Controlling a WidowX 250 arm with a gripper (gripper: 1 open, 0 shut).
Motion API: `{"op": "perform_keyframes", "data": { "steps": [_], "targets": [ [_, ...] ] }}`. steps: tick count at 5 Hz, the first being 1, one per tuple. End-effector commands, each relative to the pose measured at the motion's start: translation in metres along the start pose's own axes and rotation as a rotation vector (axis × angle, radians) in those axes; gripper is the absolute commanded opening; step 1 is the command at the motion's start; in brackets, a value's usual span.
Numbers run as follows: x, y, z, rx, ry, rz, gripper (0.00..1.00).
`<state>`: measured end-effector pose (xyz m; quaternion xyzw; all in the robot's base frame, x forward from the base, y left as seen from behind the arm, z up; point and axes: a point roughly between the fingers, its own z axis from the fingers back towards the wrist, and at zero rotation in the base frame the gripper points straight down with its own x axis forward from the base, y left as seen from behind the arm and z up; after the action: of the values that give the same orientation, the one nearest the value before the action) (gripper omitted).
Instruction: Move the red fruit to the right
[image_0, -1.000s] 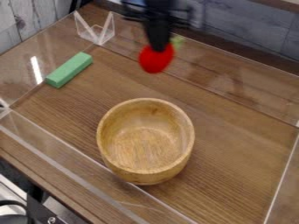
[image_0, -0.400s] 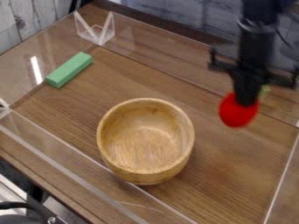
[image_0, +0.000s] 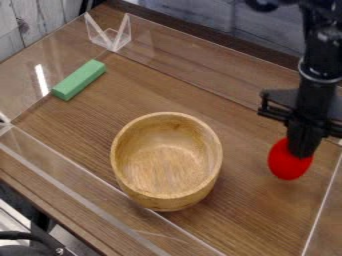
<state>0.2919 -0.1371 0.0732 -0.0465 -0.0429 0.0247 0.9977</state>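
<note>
The red fruit (image_0: 293, 161) is a small bright red strawberry-like toy at the right side of the wooden table, low over the surface or just touching it; I cannot tell which. My gripper (image_0: 302, 147) points straight down from above and is shut on the fruit's top, so its leafy end is hidden by the black fingers (image_0: 305, 136). The fruit sits to the right of the wooden bowl (image_0: 166, 159), with a clear gap between them.
A flat green block (image_0: 79, 79) lies at the far left. A clear plastic stand (image_0: 108, 33) is at the back left. Transparent walls (image_0: 322, 215) ring the table, and the right wall is close to the fruit.
My gripper has carried the red fruit from the back middle of the table to the right and downward, past the bowl, staying shut on it throughout.
</note>
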Motion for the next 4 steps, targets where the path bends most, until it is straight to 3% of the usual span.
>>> {"op": "perform_keyframes", "data": {
  "steps": [1,2,3,4],
  "targets": [
    [0.008,-0.008,-0.004,-0.02,-0.038,0.054,1.0],
    [0.013,-0.011,-0.019,-0.024,-0.043,0.101,0.0],
    [0.014,-0.01,-0.022,-0.029,-0.043,0.103,0.0],
    [0.014,-0.007,-0.022,-0.035,-0.037,0.116,1.0]
  ]
}}
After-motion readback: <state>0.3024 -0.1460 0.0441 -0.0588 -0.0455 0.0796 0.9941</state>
